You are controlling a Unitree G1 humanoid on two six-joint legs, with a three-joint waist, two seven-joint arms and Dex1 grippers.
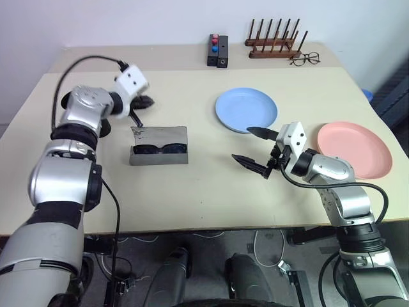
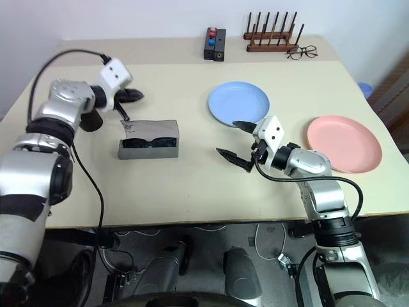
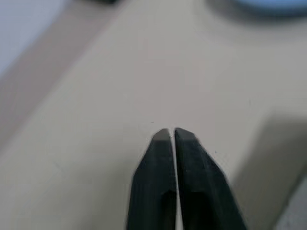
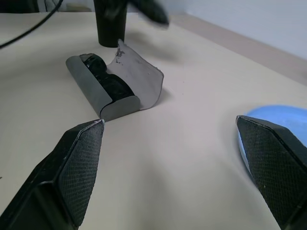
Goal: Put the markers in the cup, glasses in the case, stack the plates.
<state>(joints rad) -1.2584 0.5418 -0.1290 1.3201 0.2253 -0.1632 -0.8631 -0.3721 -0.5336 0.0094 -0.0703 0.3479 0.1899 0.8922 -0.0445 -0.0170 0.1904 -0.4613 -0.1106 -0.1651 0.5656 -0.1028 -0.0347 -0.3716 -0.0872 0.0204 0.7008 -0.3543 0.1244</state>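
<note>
Case, centre-left: lid open, glasses inside, apparently awaiting closure. Left gripper, just above it: jaws closed, empty. Right gripper, mid-frame: jaws wide, empty, seemingly parked just in front of blue plate.

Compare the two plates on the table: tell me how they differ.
The blue plate lies nearer the table's middle; the pink plate sits by the right edge. The blue plate is right behind the right end effector; the pink plate lies beside that arm. Both are round, shallow, empty and unstacked.
</note>
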